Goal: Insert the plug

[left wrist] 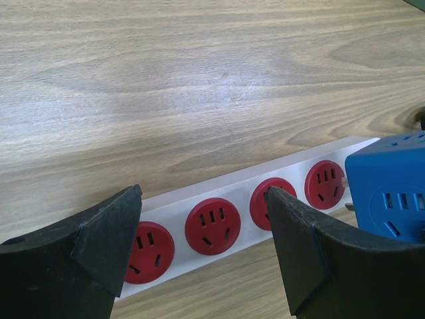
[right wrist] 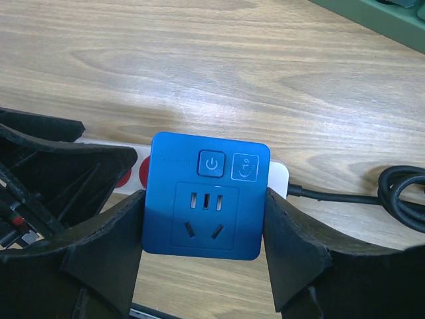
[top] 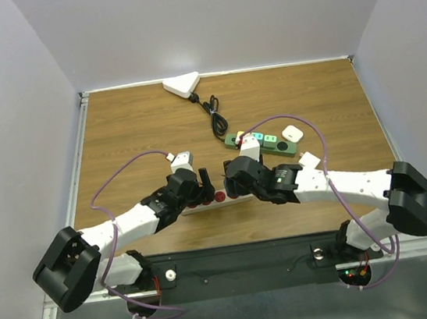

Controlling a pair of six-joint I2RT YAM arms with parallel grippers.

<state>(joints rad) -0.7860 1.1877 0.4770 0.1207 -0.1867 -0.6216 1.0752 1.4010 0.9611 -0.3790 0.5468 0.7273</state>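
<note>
— Where's the plug?
— The blue plug sits face up over one end of the white strip, the end where the black cord leaves. Its face carries a power button and a three-pin outlet.
— Is anything holding it?
— Yes. The right gripper is clamped on it, one black finger pressed to each side.
— Is it pushed home?
— Can't tell. In the left wrist view a small grey piece shows at its lower edge, but the seat itself is hidden.
— And the other arm?
— The left gripper is spread wide and holds nothing. It hangs low over the strip, farther along from the plug, and four red sockets show in and around its gap. One finger hides part of the nearest socket. Whether the fingers touch the strip, I can't tell.
— How do the arms stand from above?
— Both reach toward the middle of the wooden table, wrists almost meeting over the strip.
— Anything else there?
— A green strip lies just behind the right gripper, a white triangular block is at the far edge, and a coiled black cable lies between them.
</note>
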